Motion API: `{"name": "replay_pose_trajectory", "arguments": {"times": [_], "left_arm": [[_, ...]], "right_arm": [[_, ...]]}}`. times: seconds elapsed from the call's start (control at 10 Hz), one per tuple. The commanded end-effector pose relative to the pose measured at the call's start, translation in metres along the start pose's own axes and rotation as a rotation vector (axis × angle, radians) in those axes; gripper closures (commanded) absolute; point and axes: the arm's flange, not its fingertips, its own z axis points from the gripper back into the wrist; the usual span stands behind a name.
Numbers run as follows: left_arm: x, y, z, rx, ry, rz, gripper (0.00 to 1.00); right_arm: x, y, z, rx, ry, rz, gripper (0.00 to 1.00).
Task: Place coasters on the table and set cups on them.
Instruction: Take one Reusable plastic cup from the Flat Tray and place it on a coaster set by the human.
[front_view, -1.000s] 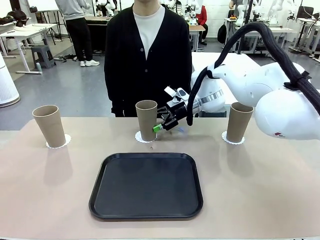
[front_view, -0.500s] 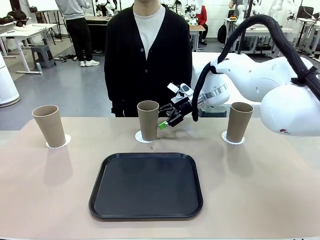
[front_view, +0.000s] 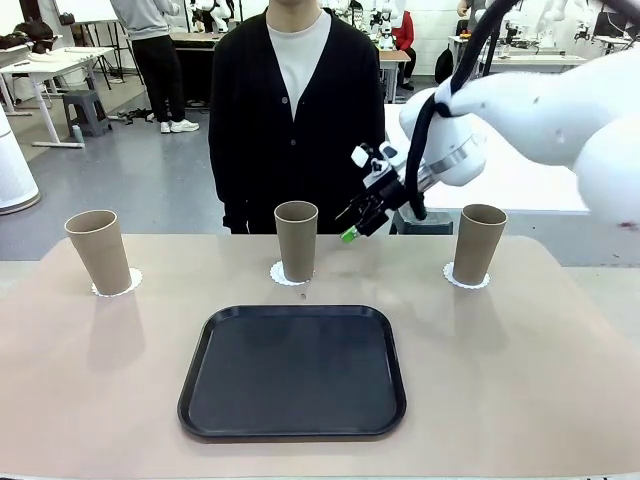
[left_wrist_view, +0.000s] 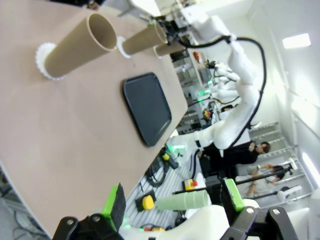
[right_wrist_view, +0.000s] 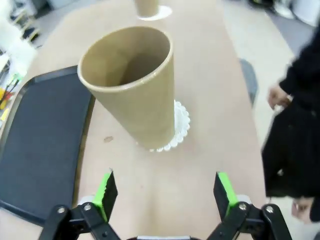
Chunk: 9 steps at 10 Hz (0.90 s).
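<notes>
A: Start with the big things. What's on the surface (front_view: 560, 350)?

B: A beige-tan top with rounded corners, and a black rounded-square tray (front_view: 293, 372) near the robot's edge with nothing in it. A person in a black cardigan (front_view: 295, 110) stands at the far side.

A: And the cups?

B: Three tan tumblers stand upright in a row along the far side: the left cup (front_view: 98, 251), the middle cup (front_view: 296, 240) and the right cup (front_view: 478, 243), well apart from one another. Each sits on its own scalloped white disc: the left coaster (front_view: 133, 282), the middle coaster (front_view: 275, 273) and the right coaster (front_view: 450, 276) peek out from under the bases.

A: So how far along is it?

B: By my reading, the job looks finished. All three coasters are on the surface and every one carries a cup. I see nothing left to place.

A: Where are the arms?

B: The right tool (front_view: 358, 221) hangs in the air just right of the middle cup, above the surface and not touching it. In its wrist view its green-padded fingers (right_wrist_view: 223, 187) are spread wide with nothing between them. The left tool (left_wrist_view: 172, 205) is off past the surface's edge, also spread and carrying nothing.

A: Any risk?

B: Only a guess: the right tool is near enough to the middle cup to knock it if it swings left.
</notes>
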Motion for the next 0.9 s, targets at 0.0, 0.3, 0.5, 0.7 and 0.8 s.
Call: {"name": "replay_pose_trajectory", "arguments": {"times": [0.0, 0.3, 0.5, 0.7, 0.8], "left_arm": [[0.000, -0.003, 0.001, 0.007, -0.001, 0.010, 0.00], [0.000, -0.003, 0.001, 0.007, -0.001, 0.010, 0.00], [0.000, -0.003, 0.001, 0.007, -0.001, 0.010, 0.00], [0.000, -0.003, 0.001, 0.007, -0.001, 0.010, 0.00], [0.000, -0.003, 0.001, 0.007, -0.001, 0.010, 0.00]], "right_arm": [[0.039, 0.080, 0.028, -0.118, 0.150, -0.215, 0.00], [0.085, 0.154, 0.069, -0.299, 0.406, -0.545, 0.00], [0.117, 0.196, 0.096, -0.350, 0.567, -0.680, 0.00], [0.132, 0.227, 0.105, -0.365, 0.652, -0.783, 0.00], [0.133, 0.242, 0.109, -0.360, 0.670, -0.800, 0.00]]}}
